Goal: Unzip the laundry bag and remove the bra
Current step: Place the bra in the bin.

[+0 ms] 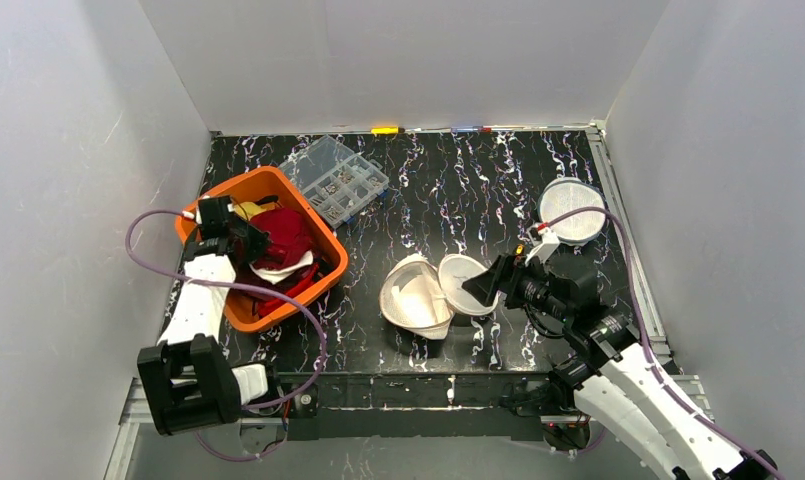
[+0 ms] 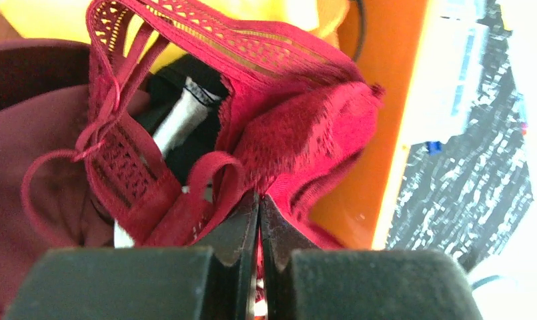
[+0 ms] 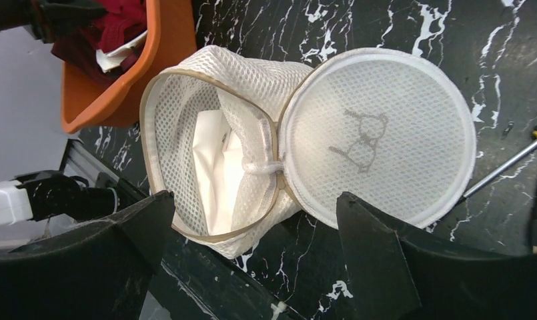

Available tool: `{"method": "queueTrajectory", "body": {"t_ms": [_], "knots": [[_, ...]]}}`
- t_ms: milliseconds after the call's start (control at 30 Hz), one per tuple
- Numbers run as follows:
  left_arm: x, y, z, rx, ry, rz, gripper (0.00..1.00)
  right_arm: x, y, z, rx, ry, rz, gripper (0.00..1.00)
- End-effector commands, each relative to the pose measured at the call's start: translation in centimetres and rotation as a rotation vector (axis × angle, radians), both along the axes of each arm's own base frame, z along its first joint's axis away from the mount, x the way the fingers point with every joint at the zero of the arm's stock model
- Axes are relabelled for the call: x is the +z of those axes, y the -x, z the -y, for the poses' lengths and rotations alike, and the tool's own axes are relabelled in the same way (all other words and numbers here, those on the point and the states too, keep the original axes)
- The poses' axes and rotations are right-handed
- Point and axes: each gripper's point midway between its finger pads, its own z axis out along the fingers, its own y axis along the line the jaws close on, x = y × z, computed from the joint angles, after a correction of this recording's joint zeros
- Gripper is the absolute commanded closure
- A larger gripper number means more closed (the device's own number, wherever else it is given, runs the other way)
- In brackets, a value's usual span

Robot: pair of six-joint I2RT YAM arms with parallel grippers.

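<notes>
On the black marbled table (image 1: 478, 190), an orange bin (image 1: 318, 228) is set at the left, and the white mesh laundry bag (image 3: 185, 107) is laid unzipped near it, its round lid (image 3: 379, 133) flipped open. The right gripper (image 3: 252, 200) is held spread wide over the bag. Inside the bin, the red lace bra (image 2: 299, 127) is pinched between the left gripper's (image 2: 259, 207) closed tips.

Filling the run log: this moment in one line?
left claw: shut on red bra in orange bin | right claw: open over unzipped laundry bag

laundry bag (image 3: 185, 127) mouth unblocked (lid (image 3: 379, 133) flopped aside); orange bin (image 3: 152, 60) near.
</notes>
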Motion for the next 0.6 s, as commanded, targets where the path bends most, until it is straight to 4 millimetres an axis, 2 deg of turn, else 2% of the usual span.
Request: {"method": "queueTrajectory", "body": {"t_ms": [0, 100, 167, 233, 300, 400, 567], "knots": [[7.0, 0.5, 2.2, -0.085, 0.039, 0.182, 0.95, 3.3, -0.5, 1.3, 0.009, 0.121, 0.107, 0.01], [11.6, 2.0, 5.2, -0.199, 0.010, 0.297, 0.67, 5.3, -0.8, 1.5, 0.021, 0.148, 0.161, 0.01], [13.4, 3.7, 8.4, -0.313, -0.001, 0.338, 0.55, 5.6, -1.1, 1.0, 0.046, 0.173, 0.138, 0.05], [14.2, 5.6, 11.5, -0.421, 0.017, 0.360, 0.47, 5.0, -1.5, 0.5, 0.065, 0.204, 0.098, 0.12], [13.9, 7.3, 14.3, -0.519, 0.033, 0.363, 0.43, 4.2, -1.8, 0.0, 0.071, 0.239, 0.083, 0.16], [12.3, 9.6, 17.9, -0.639, 0.001, 0.317, 0.39, 3.4, -1.6, -1.6, 0.093, 0.291, 0.092, 0.19], [9.9, 13.1, 23.5, -0.830, -0.072, 0.242, 0.38, 1.6, 0.4, -6.3, 0.150, 0.413, 0.147, 0.24]]}}
